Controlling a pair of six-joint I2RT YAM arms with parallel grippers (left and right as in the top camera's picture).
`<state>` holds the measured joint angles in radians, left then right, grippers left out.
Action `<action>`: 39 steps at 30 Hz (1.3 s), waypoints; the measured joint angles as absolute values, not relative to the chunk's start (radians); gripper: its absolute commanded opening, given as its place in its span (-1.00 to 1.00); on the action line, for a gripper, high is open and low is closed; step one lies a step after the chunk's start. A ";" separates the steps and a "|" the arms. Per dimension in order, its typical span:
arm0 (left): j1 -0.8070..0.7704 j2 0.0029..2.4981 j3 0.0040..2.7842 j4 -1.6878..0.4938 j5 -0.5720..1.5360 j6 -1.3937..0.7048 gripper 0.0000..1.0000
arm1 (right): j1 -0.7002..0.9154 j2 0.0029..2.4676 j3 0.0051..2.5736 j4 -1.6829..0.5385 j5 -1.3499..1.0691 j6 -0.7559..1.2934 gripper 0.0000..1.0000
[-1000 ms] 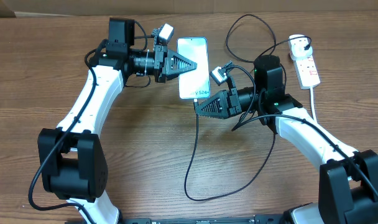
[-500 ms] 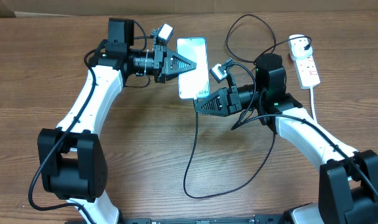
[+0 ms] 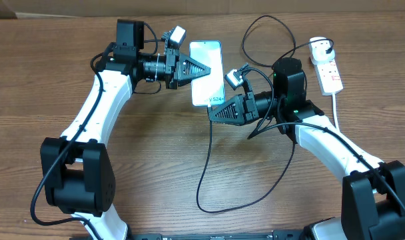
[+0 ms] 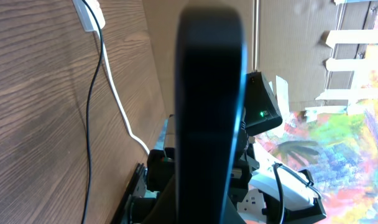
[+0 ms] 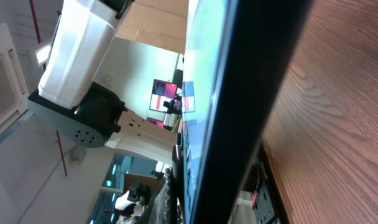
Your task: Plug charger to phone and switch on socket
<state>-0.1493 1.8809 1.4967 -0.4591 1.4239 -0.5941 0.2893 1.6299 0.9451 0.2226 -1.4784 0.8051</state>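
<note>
socket right of phone | charger looped before phone and back to socket

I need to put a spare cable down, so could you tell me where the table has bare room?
Bare wood lies between the left arm and the table's left edge, and between that arm and the charger's loop. Crowded around the phone, where both arms meet, and by the socket.

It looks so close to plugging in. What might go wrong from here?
The left jaws pinch the phone at one side edge only; the plug-in push might twist it loose. The right jaws hold the charger at the phone's bottom edge, but the port is hidden, so it may miss. Its slack cable loops by the right arm and could snag.
</note>
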 measured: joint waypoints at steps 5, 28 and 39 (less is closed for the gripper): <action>-0.151 1.881 1.497 -0.459 1.415 -0.598 -0.92 | 0.289 1.629 0.945 0.183 -1.488 0.809 -0.93; -0.151 1.881 1.497 -0.460 1.414 -0.604 -0.91 | 0.289 1.630 0.945 0.168 -1.482 0.811 -0.93; -0.151 1.881 1.497 -0.459 1.414 -0.604 -0.92 | 0.289 1.630 0.945 0.172 -1.477 0.811 -0.93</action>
<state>-0.1509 1.8809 1.4967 -0.4595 1.4143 -0.6041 0.2893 1.6299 0.9451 0.1719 -1.4765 0.8108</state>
